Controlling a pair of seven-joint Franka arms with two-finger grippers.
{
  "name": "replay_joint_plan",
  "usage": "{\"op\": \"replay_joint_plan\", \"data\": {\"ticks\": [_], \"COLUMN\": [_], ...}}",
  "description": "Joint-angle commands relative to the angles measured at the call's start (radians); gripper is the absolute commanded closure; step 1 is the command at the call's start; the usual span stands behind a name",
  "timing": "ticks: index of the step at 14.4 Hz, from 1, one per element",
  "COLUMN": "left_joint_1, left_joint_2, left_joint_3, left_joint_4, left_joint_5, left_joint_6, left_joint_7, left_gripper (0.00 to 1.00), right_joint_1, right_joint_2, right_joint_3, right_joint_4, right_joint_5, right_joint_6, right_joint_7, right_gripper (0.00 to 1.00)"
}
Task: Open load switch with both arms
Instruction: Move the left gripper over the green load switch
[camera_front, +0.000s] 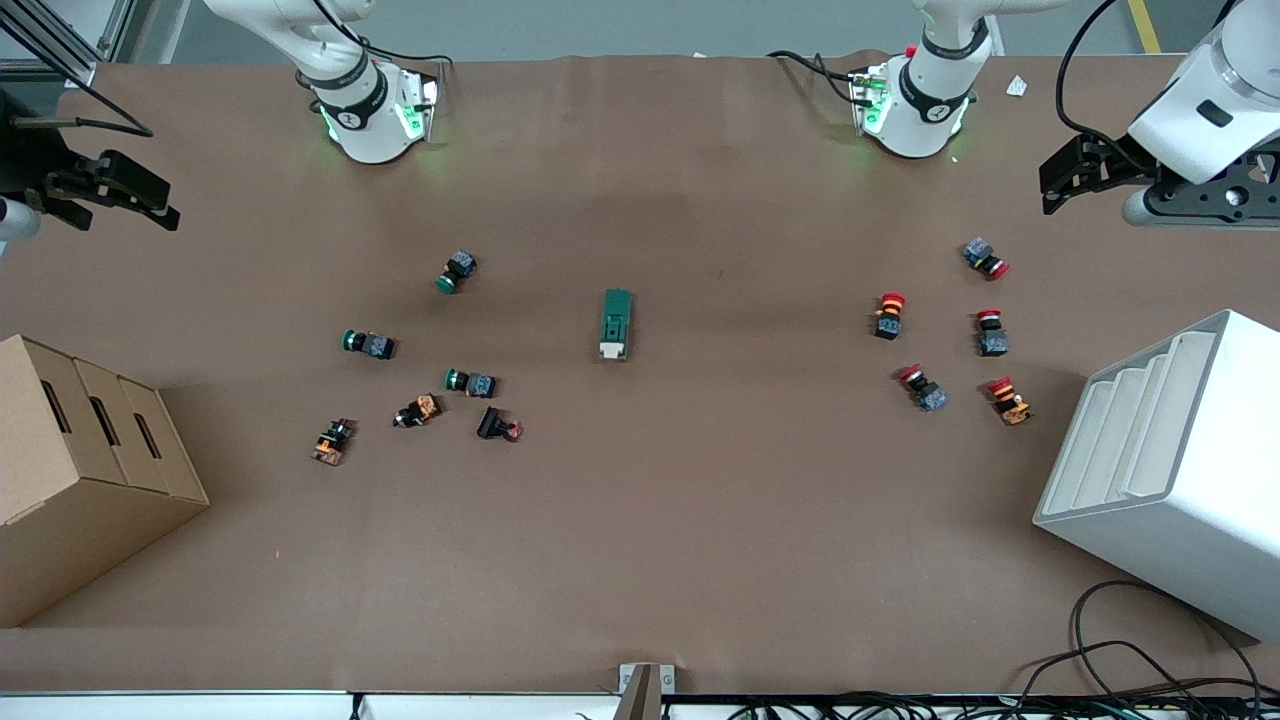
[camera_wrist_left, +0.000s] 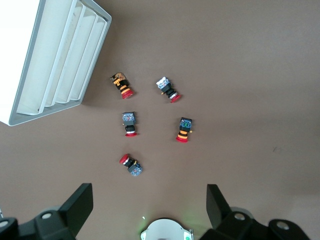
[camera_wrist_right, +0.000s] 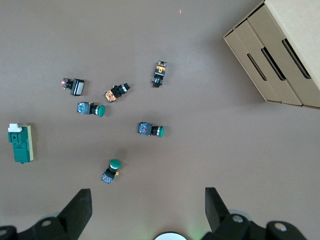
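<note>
Load switch (camera_front: 616, 324) between button clusters (camera_front: 420, 370)

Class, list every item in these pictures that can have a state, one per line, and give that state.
Small dark green rectangular load switch: lying flat mid-table, white lever end toward the front camera, untouched.
Left black two-finger gripper: open, empty, over the red-capped push buttons.
Right black two-finger gripper: open, empty, over the green-capped push buttons.
Brown cardboard box: standing upright.
White slotted bin: standing upright, empty.
</note>
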Motion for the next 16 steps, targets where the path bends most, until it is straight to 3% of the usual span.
{"op": "replay_joint_plan", "data": {"ticks": [1, 7, 11, 16], "left_joint_1": [0.017, -0.010, -0.038, -0.040], "left_joint_2": [-0.015, 0.046, 0.041, 0.029], "left_joint_3": [-0.012, -0.026, -0.167, -0.446], "left_joint_4": [-0.013, 0.042, 0.031, -0.082], "left_joint_5": [-0.014, -0.167, -0.167, -0.091], "left_joint_6": [0.011, 0.011, 0.077, 0.270], "left_joint_7": [0.004, -0.004, -0.085, -0.540], "left_gripper": [0.00, 0.00, 0.00, 0.00], "right_joint_1": [-0.008, -0.011, -0.005, -0.005], "right_joint_2": [-0.025, -0.025, -0.025, -0.008], "right_joint_3": [0.005, 0.004, 0.007, 0.007], "right_joint_4": [-0.018, -0.018, -0.018, 0.017], "right_joint_5": [0.011, 0.004, 0.004, 0.006], "right_joint_6": [0.004, -0.003, -0.004, -0.001], "right_joint_7": [-0.008, -0.009, 0.000, -0.008], "right_gripper": [0.00, 0.00, 0.00, 0.00]}}
